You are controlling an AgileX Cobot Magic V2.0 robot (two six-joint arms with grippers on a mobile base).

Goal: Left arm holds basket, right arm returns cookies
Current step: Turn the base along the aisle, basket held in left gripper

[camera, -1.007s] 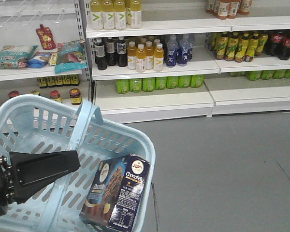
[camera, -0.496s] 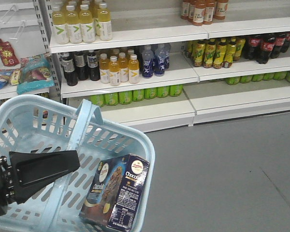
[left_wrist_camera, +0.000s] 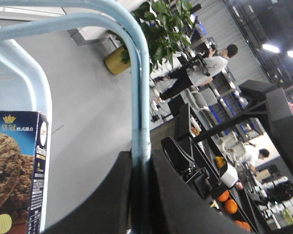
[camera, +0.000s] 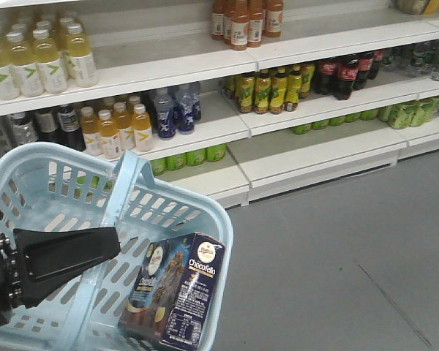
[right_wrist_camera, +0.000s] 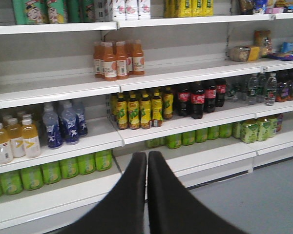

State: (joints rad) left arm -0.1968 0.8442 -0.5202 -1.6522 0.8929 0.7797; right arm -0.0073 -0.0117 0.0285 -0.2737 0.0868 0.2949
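Cookies box (camera: 174,292) stood on end in the 5 o'clock corner of the pale blue basket (camera: 190,196), apparently not yet returned, while the left gripper (left_wrist_camera: 140,161) pinched its handle (camera: 128,179) and the right gripper (right_wrist_camera: 147,161), jaws pressed together and empty, faced the drinks shelves (right_wrist_camera: 185,73) at 12 o'clock.

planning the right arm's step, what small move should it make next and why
Probably open the right gripper and swing it down toward the cookies. It is shut on nothing and faces the drink shelves, while the box stands leaning in the near corner of the basket, and the left gripper is clamped on the handle.
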